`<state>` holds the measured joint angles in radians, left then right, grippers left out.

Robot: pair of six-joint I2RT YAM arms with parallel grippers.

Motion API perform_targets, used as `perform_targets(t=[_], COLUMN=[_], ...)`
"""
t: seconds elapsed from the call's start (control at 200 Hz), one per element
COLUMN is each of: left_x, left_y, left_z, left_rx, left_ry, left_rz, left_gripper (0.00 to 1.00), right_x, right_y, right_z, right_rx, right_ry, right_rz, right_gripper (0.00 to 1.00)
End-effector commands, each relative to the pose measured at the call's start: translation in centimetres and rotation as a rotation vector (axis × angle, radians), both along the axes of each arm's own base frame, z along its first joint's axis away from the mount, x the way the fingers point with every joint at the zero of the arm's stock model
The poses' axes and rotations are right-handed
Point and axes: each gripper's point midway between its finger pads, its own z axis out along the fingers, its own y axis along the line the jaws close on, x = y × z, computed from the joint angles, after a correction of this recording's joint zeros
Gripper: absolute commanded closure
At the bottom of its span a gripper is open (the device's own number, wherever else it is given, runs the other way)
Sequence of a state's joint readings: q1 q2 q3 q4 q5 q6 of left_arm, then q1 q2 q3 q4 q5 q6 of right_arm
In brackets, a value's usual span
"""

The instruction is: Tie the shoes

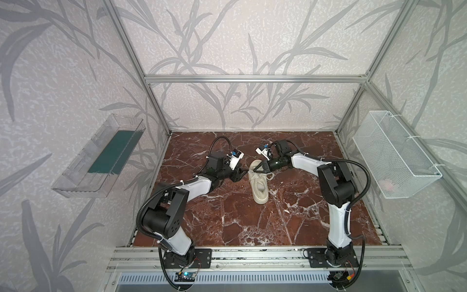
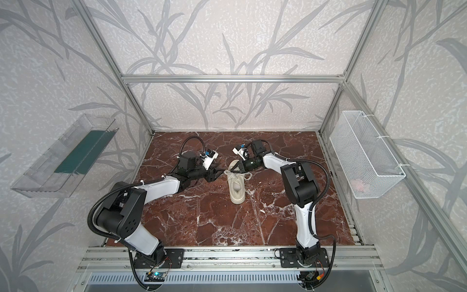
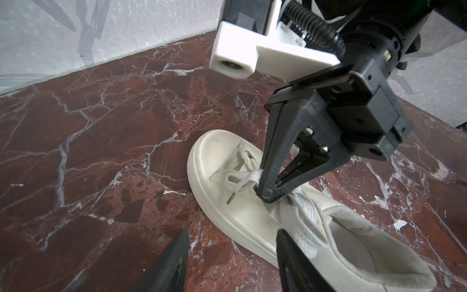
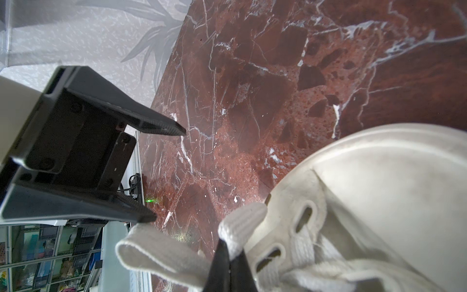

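Right gripper [image 3: 265, 194] pinches a lace [image 3: 249, 178] above the shoe [image 1: 259, 188] on the table [image 1: 227, 215]; left gripper [image 4: 169, 174] spread just beside it, perhaps touching the same lace

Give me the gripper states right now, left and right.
Left gripper: open, gripping nothing.
Right gripper: closed on the shoelace.

Cream sneaker [image 1: 259, 188] on marble table [image 1: 227, 217], right pincer [image 1: 257, 171] pinching its lace [image 1: 268, 176], left pincer [image 1: 244, 174] just beside
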<state>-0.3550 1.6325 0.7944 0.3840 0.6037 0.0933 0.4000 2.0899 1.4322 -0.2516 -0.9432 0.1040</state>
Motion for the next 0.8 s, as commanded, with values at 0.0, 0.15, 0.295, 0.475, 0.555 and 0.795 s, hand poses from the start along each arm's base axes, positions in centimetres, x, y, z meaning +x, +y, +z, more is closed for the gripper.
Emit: perform_targets(t=[0.0,0.15,0.295,0.475,0.555,0.795], left_x=[-0.5,-0.7,-0.2,0.3,0.3,-0.3], left_y=[-0.2,-0.5,0.3,1.2,1.2,0.3], left_z=[1.8,2.4,4.0,5.1,5.2,4.3], left_rx=[-0.072,-0.144,-0.279,-0.403,-0.416,-0.391], left_ry=[-0.024,-0.032,-0.066,-0.066,-0.061,0.0], left_rz=[-0.009,-0.007,0.047,0.083,0.079,0.023], left_gripper=[0.41,0.39,0.36,0.36,0.36,0.35], right_x=[0.0,0.0,0.0,0.0,0.0,0.1], right_y=[-0.1,-0.1,-0.1,-0.1,-0.1,0.0], right_z=[0.9,0.8,0.7,0.8,0.8,1.0], right_rx=[0.005,0.003,0.002,0.001,0.001,0.003], right_ry=[-0.023,-0.022,-0.022,-0.022,-0.025,-0.026], right_rz=[0.005,0.007,0.009,0.011,0.013,0.013], right_gripper=[1.0,1.0,1.0,1.0,1.0,1.0])
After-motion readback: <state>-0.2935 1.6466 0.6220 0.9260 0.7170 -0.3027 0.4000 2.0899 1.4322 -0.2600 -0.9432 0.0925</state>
